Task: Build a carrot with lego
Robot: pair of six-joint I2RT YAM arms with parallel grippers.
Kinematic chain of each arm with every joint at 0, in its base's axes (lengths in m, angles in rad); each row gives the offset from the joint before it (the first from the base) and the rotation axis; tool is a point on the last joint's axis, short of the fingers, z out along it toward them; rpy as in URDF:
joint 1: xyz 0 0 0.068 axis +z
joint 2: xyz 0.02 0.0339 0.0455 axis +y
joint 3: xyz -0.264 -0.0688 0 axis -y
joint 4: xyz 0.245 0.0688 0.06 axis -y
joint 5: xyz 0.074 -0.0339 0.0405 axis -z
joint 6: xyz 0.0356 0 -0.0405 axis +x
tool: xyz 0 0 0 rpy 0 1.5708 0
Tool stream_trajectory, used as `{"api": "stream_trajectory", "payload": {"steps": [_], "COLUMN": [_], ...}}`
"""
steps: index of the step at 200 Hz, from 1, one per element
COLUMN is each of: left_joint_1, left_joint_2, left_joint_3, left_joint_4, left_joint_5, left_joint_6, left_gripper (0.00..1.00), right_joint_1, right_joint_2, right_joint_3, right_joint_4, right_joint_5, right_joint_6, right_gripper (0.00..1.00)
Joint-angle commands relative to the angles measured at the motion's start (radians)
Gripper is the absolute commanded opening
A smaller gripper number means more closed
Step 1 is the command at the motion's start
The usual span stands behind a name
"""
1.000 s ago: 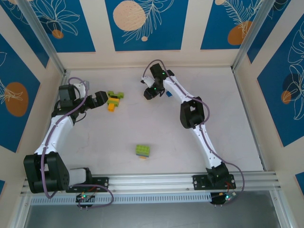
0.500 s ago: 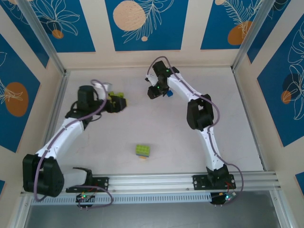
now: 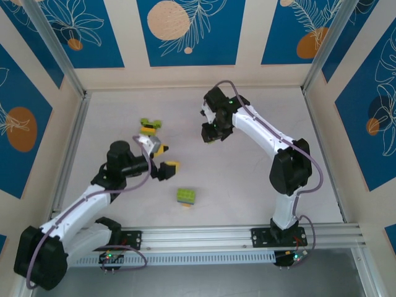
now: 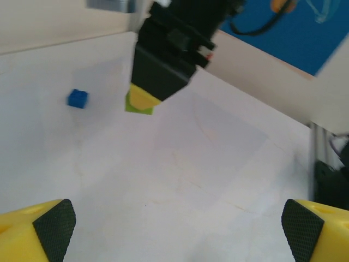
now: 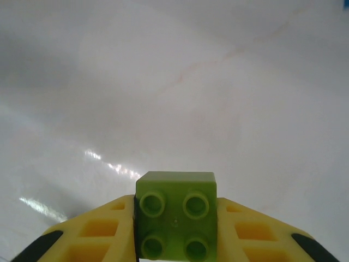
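**Inspector:** White bench [image 3: 235, 179], blue-patterned walls behind it. Report the piece in hand.

**Assessor:** One lime green lego brick [image 5: 175, 214], four studs facing the wrist camera, is clamped between the yellow fingers of the right claw [image 3: 210, 132]. That claw sits upper centre in the overhead view. The brick appears to be lifted off the bench.

**Inspector:** Other pieces?

**Assessor:** A green stack with orange at its lower edge [image 3: 187, 197] sits lower centre. A green and yellow cluster [image 3: 150, 127] lies upper left. A blue brick [image 4: 77, 99] shows upper left in the left wrist view. The left claw [image 3: 164, 157] hangs between cluster and stack, spread wide and gripping nothing.

**Inspector:** Step in hand?

**Assessor:** In my judgement, a green brick is being carried to the build. I cannot tell which group will receive it. The next move calls for squaring the brick's underside over the receiving studs and pressing straight down. The free claw will probably need to brace that piece.
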Motion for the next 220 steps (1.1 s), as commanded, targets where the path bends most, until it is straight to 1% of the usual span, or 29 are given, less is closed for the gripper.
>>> {"api": "stream_trajectory", "payload": {"steps": [1, 20, 50, 71, 94, 108, 120, 130, 175, 220], "left_joint_1": [-0.036, -0.074, -0.143, -0.190, -0.246, -0.288, -0.319, -0.336, -0.374, -0.380], "left_joint_2": [-0.093, -0.146, -0.165, -0.163, -0.175, -0.185, -0.172, -0.146, -0.011, -0.052], "left_joint_3": [-0.096, -0.140, -0.156, -0.202, -0.241, -0.254, -0.261, -0.262, -0.296, -0.356], "left_joint_4": [0.133, 0.092, 0.050, 0.100, 0.118, 0.132, 0.124, 0.134, 0.255, 0.322], "left_joint_5": [0.070, 0.065, 0.027, -0.006, -0.068, -0.130, -0.187, -0.209, -0.246, -0.273], "left_joint_6": [0.068, 0.103, 0.113, 0.077, 0.052, 0.046, 0.057, 0.062, 0.047, 0.043], "left_gripper": [1.00, 1.00, 1.00, 1.00, 1.00, 1.00, 1.00, 1.00, 1.00, 1.00], "right_joint_1": [0.039, 0.048, 0.051, 0.056, 0.059, 0.058, 0.060, 0.060, 0.063, 0.064], "right_joint_2": [-0.060, -0.083, -0.106, -0.113, -0.113, -0.107, -0.099, -0.093, -0.098, -0.095], "right_joint_3": [-0.069, -0.106, -0.138, -0.143, -0.140, -0.135, -0.126, -0.120, -0.118, -0.130], "right_joint_4": [-0.035, -0.048, -0.050, -0.048, -0.045, -0.042, -0.044, -0.047, -0.047, -0.046], "right_joint_5": [0.023, 0.035, 0.040, 0.041, 0.036, 0.032, 0.029, 0.026, 0.026, 0.015], "right_joint_6": [0.069, 0.079, 0.100, 0.108, 0.106, 0.099, 0.092, 0.086, 0.080, 0.073], "right_gripper": [0.31, 0.31, 0.31, 0.31, 0.31, 0.31, 0.31, 0.31, 0.31, 0.31]}}
